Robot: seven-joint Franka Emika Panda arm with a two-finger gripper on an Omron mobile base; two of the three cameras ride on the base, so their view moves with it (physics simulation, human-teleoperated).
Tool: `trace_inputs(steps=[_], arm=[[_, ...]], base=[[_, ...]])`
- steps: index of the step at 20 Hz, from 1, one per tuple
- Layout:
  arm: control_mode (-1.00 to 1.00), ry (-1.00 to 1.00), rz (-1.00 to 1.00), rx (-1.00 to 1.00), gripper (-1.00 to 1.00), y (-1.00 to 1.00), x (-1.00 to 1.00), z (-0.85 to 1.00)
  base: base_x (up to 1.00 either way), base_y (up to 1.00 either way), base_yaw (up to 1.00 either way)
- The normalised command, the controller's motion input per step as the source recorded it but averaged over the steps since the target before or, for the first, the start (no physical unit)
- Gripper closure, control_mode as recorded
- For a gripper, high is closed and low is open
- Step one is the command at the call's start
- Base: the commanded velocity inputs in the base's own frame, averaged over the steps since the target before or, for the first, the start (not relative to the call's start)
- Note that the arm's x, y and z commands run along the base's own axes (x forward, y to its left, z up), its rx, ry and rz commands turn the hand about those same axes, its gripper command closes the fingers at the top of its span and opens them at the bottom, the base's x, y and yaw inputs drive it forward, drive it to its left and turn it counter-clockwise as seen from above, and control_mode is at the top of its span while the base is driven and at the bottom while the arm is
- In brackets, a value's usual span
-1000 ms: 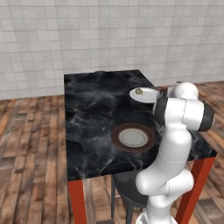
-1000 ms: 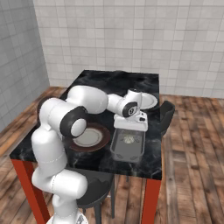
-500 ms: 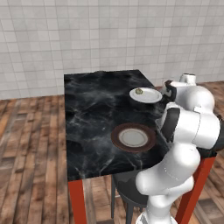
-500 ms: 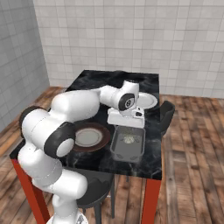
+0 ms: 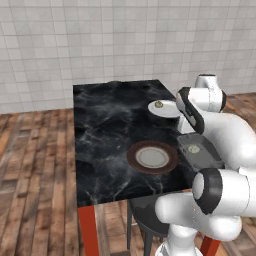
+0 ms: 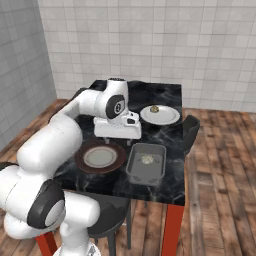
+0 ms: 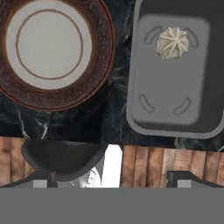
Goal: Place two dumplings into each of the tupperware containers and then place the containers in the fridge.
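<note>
My end effector (image 6: 131, 141) hangs above the black marble tabletop (image 5: 105, 130), its camera looking straight down; the two tips barely peek over the bottom of the hand view, well apart from each other with nothing between them, so I read it as spread and empty.

Below me and a little to one side lies the darker grey tupperware container (image 7: 174, 72), resting flat at the tabletop's near edge. One dumpling (image 7: 173, 43) sits inside it, toward the end away from that edge, pleats up; the remaining floor of the tray is bare. From the right base view the same container (image 6: 146, 162) and its dumpling (image 6: 146, 159) lie just in front of my hand.

Beside the container, apart from it, is the brown-rimmed plate (image 7: 50, 50), holding nothing. Farther out past my hand sits the white plate (image 6: 160, 115) carrying another dumpling (image 6: 155, 108). A dark stool (image 7: 63, 158) stands under the tabletop edge, over wooden floor (image 7: 175, 159).
</note>
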Motion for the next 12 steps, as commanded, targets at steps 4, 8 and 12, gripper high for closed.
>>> trace_inputs(steps=[4,8,12], arm=[[-1.0,0.0,-0.03,-0.01,-1.0,0.51,-0.61,0.49],[-1.0,0.0,-0.04,0.0,-1.0,0.41,-0.53,0.22],[-1.0,0.0,-0.07,0.0,-1.0,0.32,-0.4,0.04]], base=[[0.0,0.0,0.0],[0.0,0.0,0.0],[0.0,0.0,0.0]])
